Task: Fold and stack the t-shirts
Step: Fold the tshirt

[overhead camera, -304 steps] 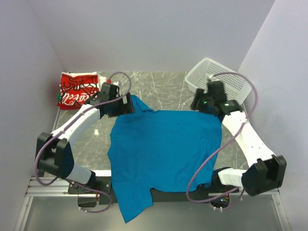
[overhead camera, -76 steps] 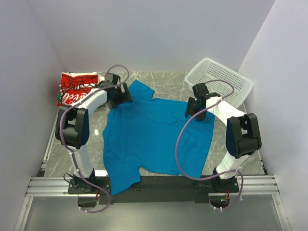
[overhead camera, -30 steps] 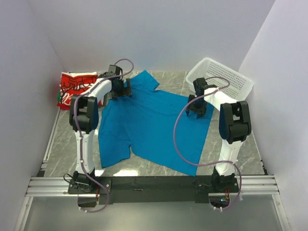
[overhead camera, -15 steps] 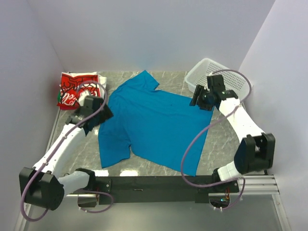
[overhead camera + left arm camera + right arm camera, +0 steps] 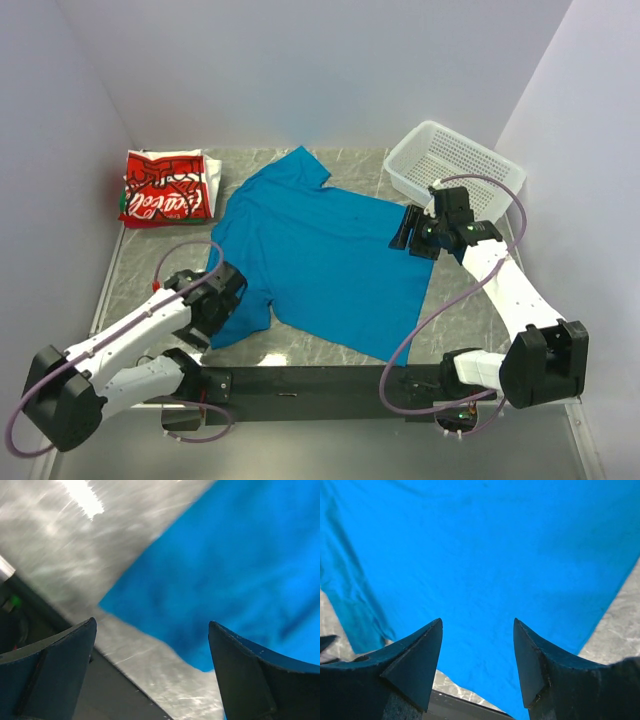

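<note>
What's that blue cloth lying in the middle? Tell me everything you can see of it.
It is a plain bright-blue t-shirt, cotton-looking, spread nearly flat and askew on the grey marbled table. One short sleeve points to the far edge, the other to the near left; the hem faces the near right. Faint wrinkles show. The left end effector and the right end effector, both open, hover over it; neither grips it.

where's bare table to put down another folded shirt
Bare marble lies left of the blue t-shirt, between the red-and-white t-shirt and the left arm. A smaller strip runs along the far edge between its sleeve and the basket. The middle is covered; the right side is crowded by the right arm.
</note>
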Robot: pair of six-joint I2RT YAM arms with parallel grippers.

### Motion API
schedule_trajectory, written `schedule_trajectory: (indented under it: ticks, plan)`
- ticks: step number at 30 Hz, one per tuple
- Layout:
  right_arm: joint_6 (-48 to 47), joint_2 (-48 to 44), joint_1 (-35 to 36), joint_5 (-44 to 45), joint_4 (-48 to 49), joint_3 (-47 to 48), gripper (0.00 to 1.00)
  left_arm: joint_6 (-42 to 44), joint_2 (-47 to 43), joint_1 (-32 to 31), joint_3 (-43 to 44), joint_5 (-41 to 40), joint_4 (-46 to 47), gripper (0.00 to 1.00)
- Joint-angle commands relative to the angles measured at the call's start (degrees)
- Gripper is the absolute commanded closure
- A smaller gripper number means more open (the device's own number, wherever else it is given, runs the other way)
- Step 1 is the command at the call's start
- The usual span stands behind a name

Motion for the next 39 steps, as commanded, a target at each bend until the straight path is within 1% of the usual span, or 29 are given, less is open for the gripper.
schedule_trajectory:
  ticks: [1, 2, 3, 4, 8, 10, 14, 17, 18, 20, 23, 24, 29, 32, 33, 35, 36, 38, 39]
  plan:
    - [-1.12, -1.31, 0.22, -2.17, 2.24, -0.09, 0.35, -20.72, 1.40, -6.22, -1.43, 1.74, -7.68, 0.01]
    - [-1.57, -1.31, 0.22, -2.00, 1.98, 0.00, 0.35, -22.66, 2.02, -7.65, -1.08, 1.13, -9.17, 0.01]
    - [-2.01, -1.31, 0.22, -2.00, 1.54, 0.17, 0.35, -26.86, 2.90, -9.05, -0.65, 1.04, -10.14, 0.01]
    - [-2.71, -1.31, 0.22, -1.82, 1.27, 0.26, 0.35, -28.29, 4.99, -11.15, -0.03, 1.21, -10.94, 0.01]
    - [-3.42, -2.62, 0.22, -1.21, 0.83, 0.00, 0.35, -30.41, 10.28, -13.54, 0.15, 2.44, -8.93, 0.01]
    - [-2.98, -3.06, 0.22, -1.38, 0.75, -0.44, 0.35, -31.46, 11.34, -13.90, -0.90, 2.88, -6.82, 0.03]
    - [-1.84, -4.64, 0.22, -1.73, 1.27, -1.67, 0.35, -34.10, 8.10, -13.90, -4.06, 1.92, -3.39, 0.06]
    - [-1.48, -4.65, 0.13, -1.82, 1.45, -1.94, 0.35, -37.00, 3.71, -13.90, -7.75, 1.74, -1.02, 0.10]
    - [-1.66, -4.73, 0.21, -1.82, 1.36, -1.94, 0.35, -37.61, 1.87, -13.90, -9.50, 1.31, -0.14, 0.13]
    - [-2.18, -4.47, 0.22, -1.30, 0.84, -1.59, 0.35, -38.67, 0.54, -13.90, -10.74, 1.13, 1.36, 0.17]
    - [-2.97, -4.12, 0.22, -0.60, 0.13, -1.06, 0.35, -39.29, 0.27, -13.90, -11.19, -0.63, 1.36, 0.27]
    - [-3.15, -4.20, 0.13, -0.42, 0.04, -1.06, 0.35, -39.29, 1.05, -13.90, -10.67, -0.98, 1.01, 0.33]
    - [-3.07, -4.91, 0.21, -0.33, 0.04, -1.93, 0.35, -39.29, 3.78, -13.90, -9.52, -0.63, 0.13, 0.39]
    - [-2.63, -5.70, 0.21, -0.41, 0.13, -2.72, 0.35, -39.81, 3.35, -13.90, -10.04, -0.81, 0.48, 0.47]
    - [-2.45, -5.96, 0.22, -0.33, 0.22, -2.90, 0.35, -40.08, 2.56, -13.90, -10.48, -0.98, 0.74, 0.53]
    - [-2.45, -6.23, 0.22, -0.41, 0.13, -3.34, 0.35, -40.52, 2.03, -13.90, -11.01, -1.51, 1.10, 0.60]
    - [-2.54, -6.40, 0.13, -0.41, 0.13, -3.34, 0.35, -40.61, 1.42, -13.90, -11.54, -2.03, 1.36, 0.68]
    - [-2.63, -6.40, 0.22, -0.50, -0.05, -3.34, 0.35, -40.78, 0.97, -13.90, -11.80, -2.30, 1.63, 0.82]
    - [-2.80, -6.32, 0.13, -0.33, -0.05, -3.34, 0.35, -40.70, 0.71, -13.90, -11.80, -2.82, 1.54, 0.95]
